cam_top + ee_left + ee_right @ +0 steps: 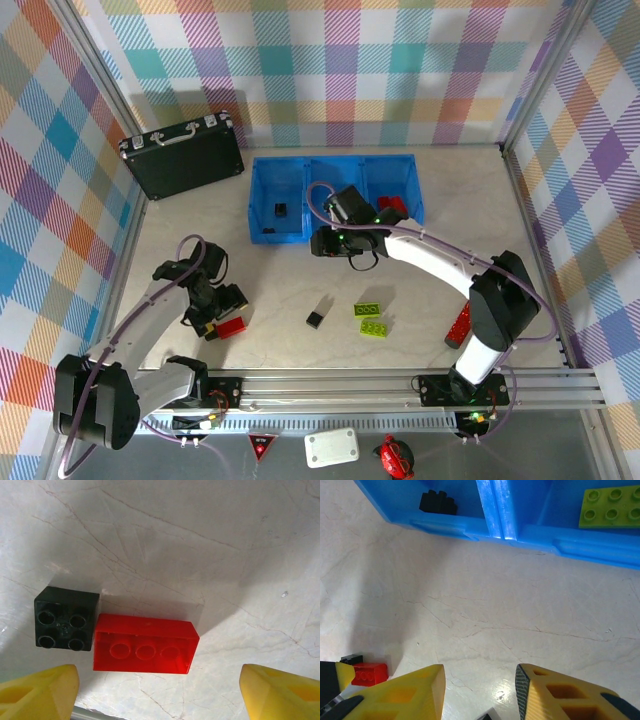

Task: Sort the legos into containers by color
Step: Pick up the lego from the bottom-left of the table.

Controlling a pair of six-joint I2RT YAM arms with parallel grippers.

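Currently a pick-up of the red brick point(145, 645) is judged in hand, well in front of the blue bin point(256, 200), toward its left end. Left gripper point(160, 692): jaws spread wide, nothing held, the brick lying between and just beyond the fingertips, a black cube point(65, 619) close against its end. Descent and closure on the brick alone are called for. Right gripper point(480, 690): narrowly parted, empty, just before the bin.

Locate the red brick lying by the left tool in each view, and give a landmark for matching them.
Top external: the red brick lies at the lower left of the picture.
Left wrist: red brick at centre, just below the middle.
Right wrist: red brick in the bottom left corner.
Landmark: the black brick beside its end, seen in both wrist views.
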